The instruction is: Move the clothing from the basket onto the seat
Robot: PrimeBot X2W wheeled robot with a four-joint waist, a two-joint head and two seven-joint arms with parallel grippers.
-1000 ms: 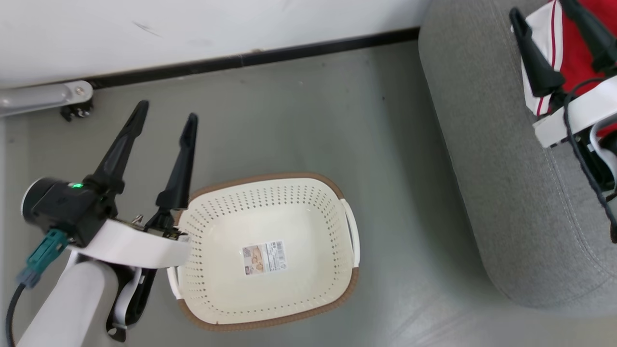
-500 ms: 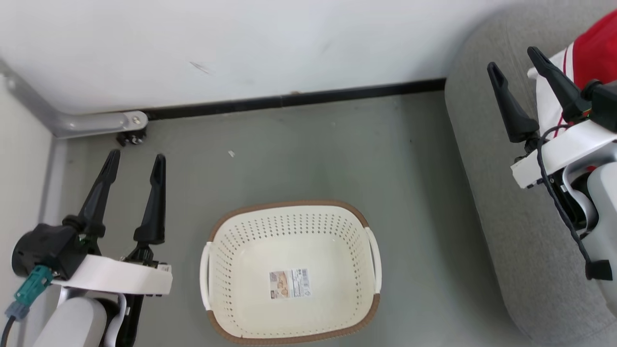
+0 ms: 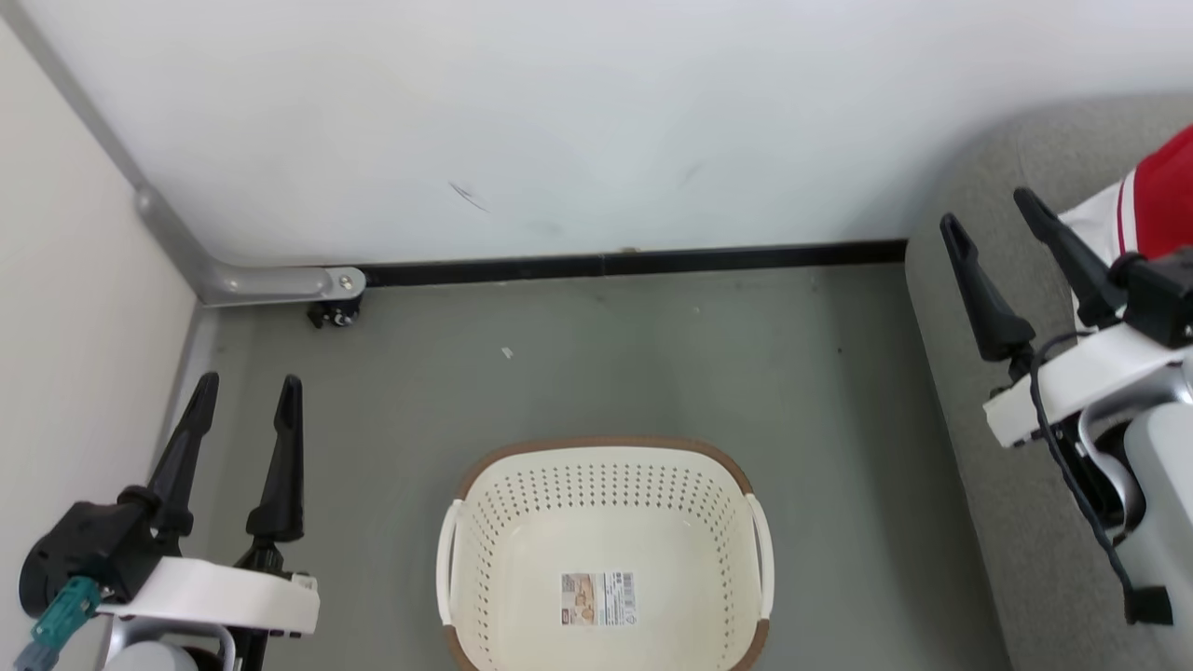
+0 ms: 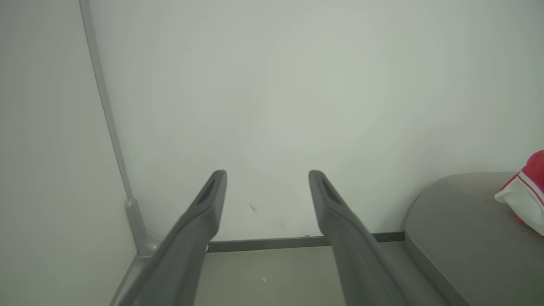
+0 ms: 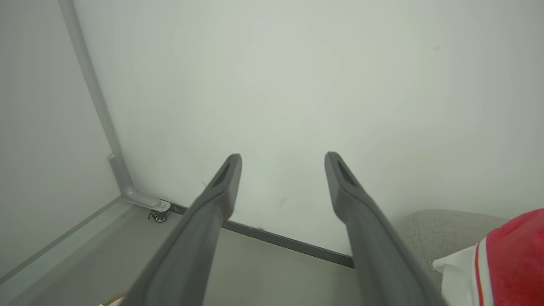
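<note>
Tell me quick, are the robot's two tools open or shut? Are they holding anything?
The left tool is open, holding nothing.
The right tool is open, holding nothing.

Bright, even light; soft shadows; wrist views slightly soft

- The basket point(image 3: 604, 444) stands on the grey floor point(image 3: 606, 363) at bottom centre, cut off by the lower edge, a barcode label point(image 3: 597, 598) on its pale bottom.
- The left gripper point(image 3: 250, 379) hovers at lower left, well apart from the basket, jaws spread wide, holding nothing.
- The right gripper point(image 3: 986, 207) hangs over the seat point(image 3: 1016, 149) at right, jaws likewise apart.
- The clothing point(image 3: 1160, 200), red with white trim, lies on the seat just beyond that gripper.
- A black baseboard point(image 3: 634, 263) lines the white wall point(image 3: 559, 121).
</note>
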